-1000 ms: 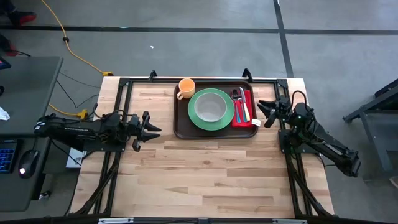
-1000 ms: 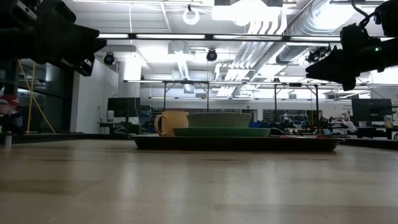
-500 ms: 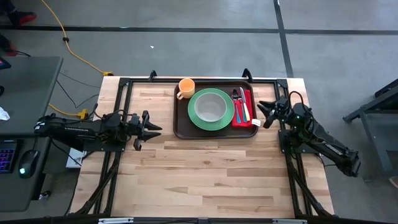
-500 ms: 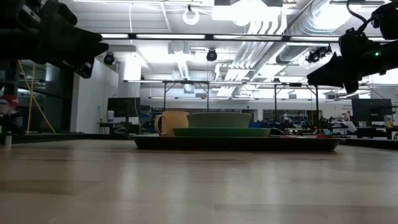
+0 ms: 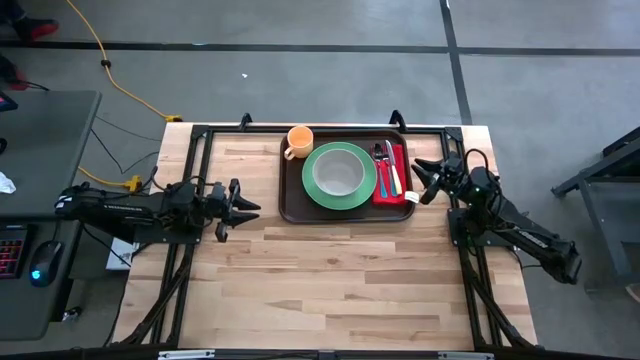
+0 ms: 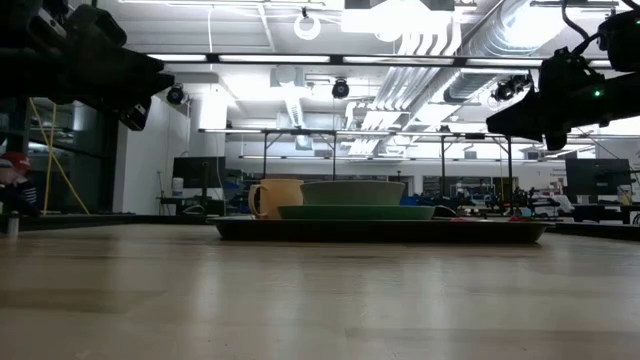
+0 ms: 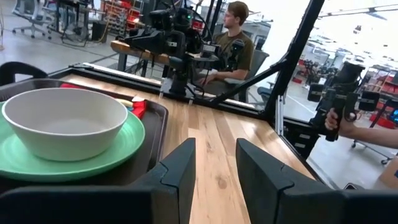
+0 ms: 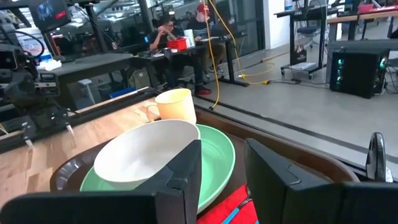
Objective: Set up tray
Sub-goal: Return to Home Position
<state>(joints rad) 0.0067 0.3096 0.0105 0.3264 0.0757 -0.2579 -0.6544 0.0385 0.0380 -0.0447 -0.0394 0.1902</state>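
The dark brown tray (image 5: pixel 290 205) lies flat at the table's far middle. It carries a green plate (image 5: pixel 362 192) with a white bowl (image 5: pixel 339 172), an orange mug (image 5: pixel 299 140) at its far left corner, and a red napkin (image 5: pixel 400 193) with cutlery (image 5: pixel 385 165) on its right part. My left gripper (image 5: pixel 250 206) hovers open left of the tray, above the table. My right gripper (image 5: pixel 420 180) hovers open just right of the tray's right rim. In the wrist views the bowl (image 7: pixel 65 121) (image 8: pixel 146 155) and mug (image 8: pixel 174 104) show past open fingers.
A black frame (image 5: pixel 190 135) runs along the table's far and side edges. Bare wood (image 5: pixel 330 280) fills the table's near half. People sit at desks beyond the table (image 7: pixel 233 37) (image 8: pixel 165 31). A hand holding a device (image 7: pixel 336 109) shows in the left wrist view.
My right gripper has drifted slightly toward the tray and a little down. The left arm and everything on the tray stay where they were.
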